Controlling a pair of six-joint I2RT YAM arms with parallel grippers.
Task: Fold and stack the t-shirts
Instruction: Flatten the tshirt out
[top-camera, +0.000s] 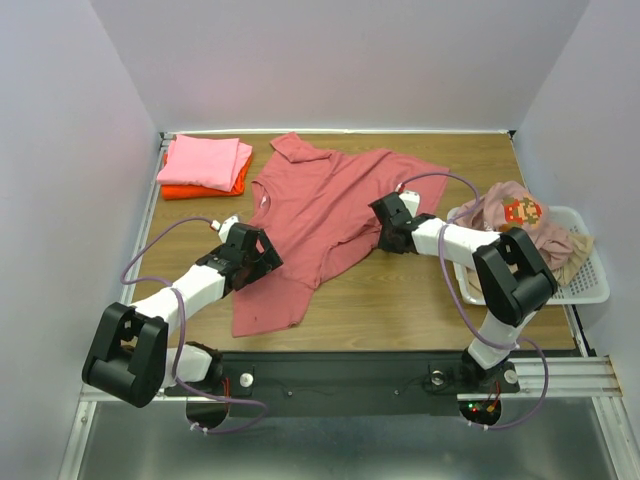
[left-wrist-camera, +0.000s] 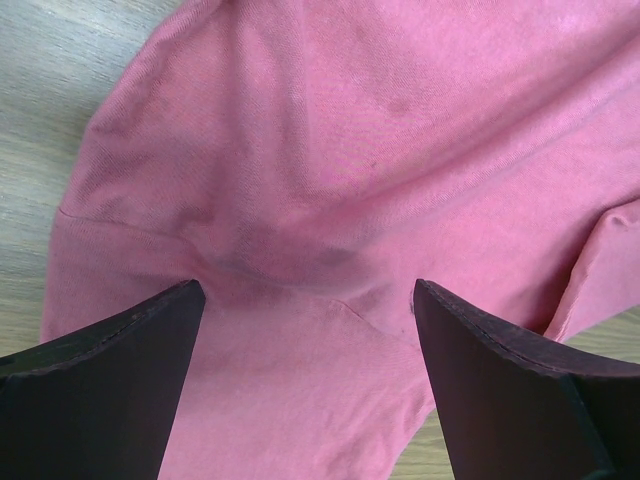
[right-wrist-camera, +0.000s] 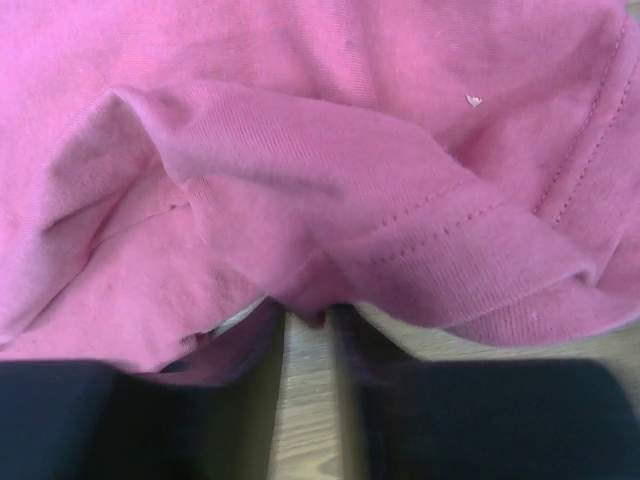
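At the near left of the wooden table (top-camera: 420, 300), the left gripper (top-camera: 262, 250) hovers over the lower left part of the dusty rose-red t-shirt (top-camera: 320, 200), jaws spread wide and holding nothing; the left wrist view shows creased cloth between its fingers (left-wrist-camera: 100, 390). The shirt lies spread and rumpled across the table's middle, collar toward the left. At its right hem sits the right gripper (top-camera: 385, 228), fingers (right-wrist-camera: 420, 420) nearly together with a narrow strip of wood showing between; whether the folded hem at their tips is pinched cannot be told. At right, a white mesh basket (top-camera: 590, 285) holds the pixel-print pink shirt (top-camera: 515, 210) and a beige shirt (top-camera: 575, 255). At far left, a folded light pink shirt (top-camera: 205, 160) rests on a folded orange shirt (top-camera: 190, 190).
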